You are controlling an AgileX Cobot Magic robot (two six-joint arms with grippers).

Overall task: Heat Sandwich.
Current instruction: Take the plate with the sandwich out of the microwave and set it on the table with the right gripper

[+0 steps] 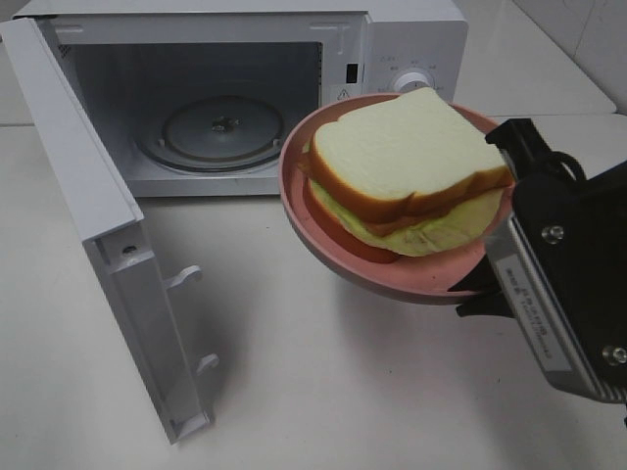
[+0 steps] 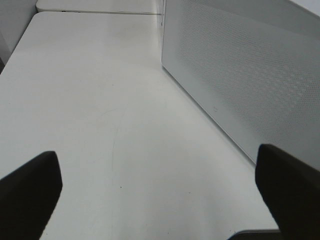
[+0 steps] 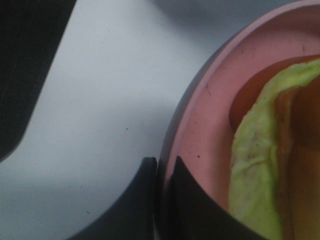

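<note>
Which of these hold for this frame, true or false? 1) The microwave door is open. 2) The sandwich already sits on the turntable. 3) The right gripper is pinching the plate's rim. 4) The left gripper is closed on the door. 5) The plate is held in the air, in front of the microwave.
1) True: the microwave door is swung wide open.
2) False: the sandwich lies on the pink plate, outside the oven; the turntable is bare.
3) True: the right gripper has a finger on each side of the rim.
4) False: the left gripper is open and empty, beside the door.
5) True: it hangs above the table.
</note>
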